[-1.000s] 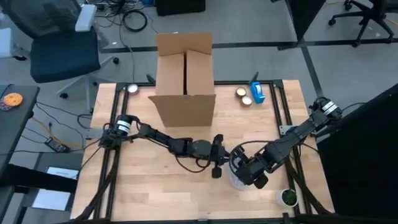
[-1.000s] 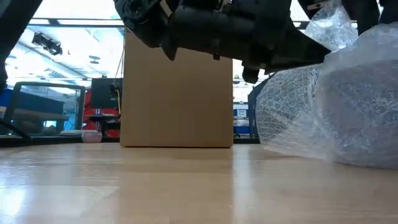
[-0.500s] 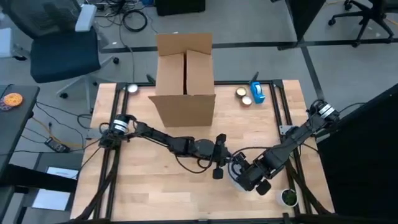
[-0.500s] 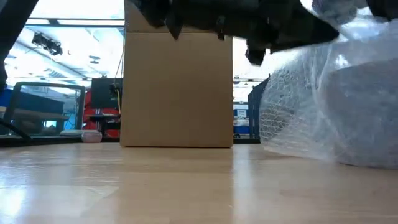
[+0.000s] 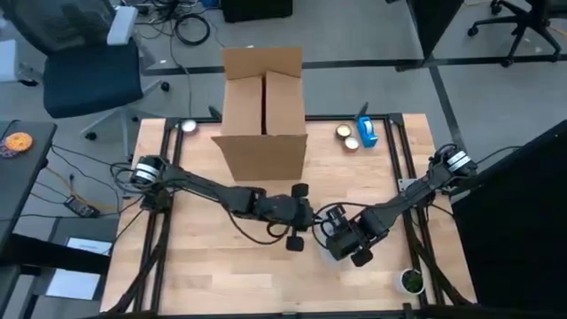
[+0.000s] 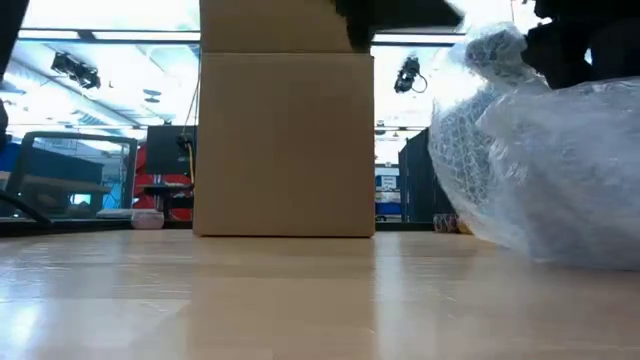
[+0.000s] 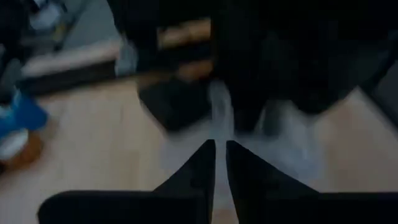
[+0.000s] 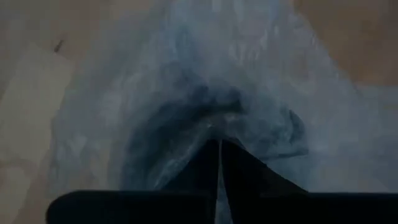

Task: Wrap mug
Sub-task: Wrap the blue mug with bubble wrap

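Bubble-wrapped mug (image 6: pixel 550 170) sits front-right of centre on the desk (image 5: pixel 204 266), ahead of the cardboard box (image 5: pixel 263 111). Right claw (image 8: pixel 219 163) pinches a fold of bubble wrap. Left claw (image 7: pixel 221 163) nearly closed beside the bundle, holding nothing.

One cardboard box (image 5: pixel 263 106) stands on the bench (image 5: pixel 195 275), and everything else is counted from it. One bubble-wrap bundle (image 6: pixel 545 170) lies nearer the front edge than the box. To the box's right are two small round tins (image 5: pixel 347 137) and one blue object (image 5: pixel 367 131). One small round thing (image 5: pixel 188 126) sits off its left corner. One green-topped item (image 5: pixel 410 281) rests far from the box, at the front right corner. Two arms work here.
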Motion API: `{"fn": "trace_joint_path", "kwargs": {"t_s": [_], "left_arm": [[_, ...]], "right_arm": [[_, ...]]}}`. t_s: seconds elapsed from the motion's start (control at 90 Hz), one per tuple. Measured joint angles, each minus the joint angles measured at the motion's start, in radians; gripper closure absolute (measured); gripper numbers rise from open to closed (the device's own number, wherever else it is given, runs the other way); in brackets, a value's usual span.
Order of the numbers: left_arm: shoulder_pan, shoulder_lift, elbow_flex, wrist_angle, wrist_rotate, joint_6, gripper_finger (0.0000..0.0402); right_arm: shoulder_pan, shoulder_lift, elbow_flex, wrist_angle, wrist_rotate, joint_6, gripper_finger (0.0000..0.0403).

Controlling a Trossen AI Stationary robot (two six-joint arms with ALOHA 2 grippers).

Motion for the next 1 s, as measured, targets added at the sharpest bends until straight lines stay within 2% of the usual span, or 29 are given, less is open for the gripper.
{"fn": "trace_joint_path", "kwargs": {"t_s": [0.222,0.322,0.389,0.611,0.711,1.0], "left_arm": [[-0.056,-0.062,0.003,-0.057,-0.001,-0.08,0.0376],[-0.115,-0.065,0.003,-0.053,-0.007,-0.085,0.0376],[-0.152,-0.061,0.003,-0.069,-0.049,-0.106,0.0376],[-0.235,-0.058,-0.027,-0.098,-0.249,-0.199,0.0376],[-0.253,-0.058,-0.029,-0.097,-0.3,-0.207,0.0376],[-0.265,-0.06,-0.029,-0.149,-0.315,-0.22,0.0376]], "right_arm": [[-0.034,0.002,-0.097,0.047,-0.065,0.086,0.0403],[-0.066,0.001,-0.135,0.115,-0.088,0.171,0.0403],[-0.089,0.001,-0.143,0.148,-0.095,0.254,0.0403],[-0.204,0.001,-0.144,0.255,-0.094,0.826,0.0403],[-0.256,0.003,-0.145,0.31,-0.034,1.042,0.0403],[-0.341,0.004,-0.146,0.546,-0.041,1.088,0.0403]]}}
